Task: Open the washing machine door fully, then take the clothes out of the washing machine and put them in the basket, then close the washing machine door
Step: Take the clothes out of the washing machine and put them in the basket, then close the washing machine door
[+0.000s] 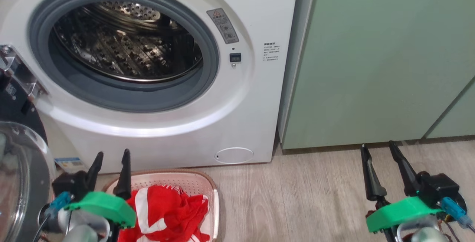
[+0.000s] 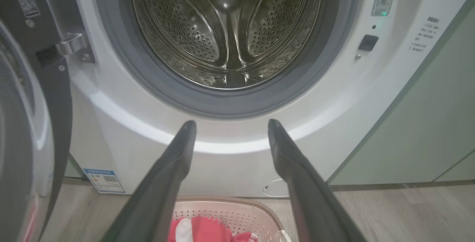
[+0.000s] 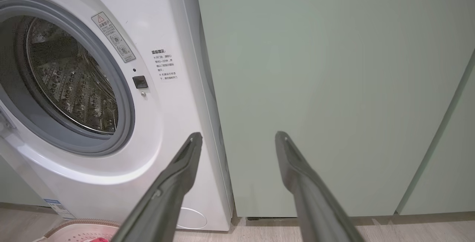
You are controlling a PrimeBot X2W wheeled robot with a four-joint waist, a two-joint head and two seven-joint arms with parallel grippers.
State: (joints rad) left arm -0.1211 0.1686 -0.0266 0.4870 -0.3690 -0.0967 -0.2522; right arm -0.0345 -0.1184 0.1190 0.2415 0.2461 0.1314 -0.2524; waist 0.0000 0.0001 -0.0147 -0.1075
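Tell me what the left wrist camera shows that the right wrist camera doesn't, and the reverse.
Left wrist view: the open round washing machine door with its glossy black rim, and the left jaws, spread apart. Right wrist view: the right jaws, also spread, and the washer's white side panel. Both: the big white front-loading washing machine, its steel drum, the pale green cabinet, the cream perforated plastic basket.

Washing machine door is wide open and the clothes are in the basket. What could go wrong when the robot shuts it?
1. The left claw hangs open right beside the washing machine door; a clumsy sweep might bump the glass rather than push the rim.
2. The basket sits close to the washing machine front, so the swinging arm may knock it and spill the clothes.
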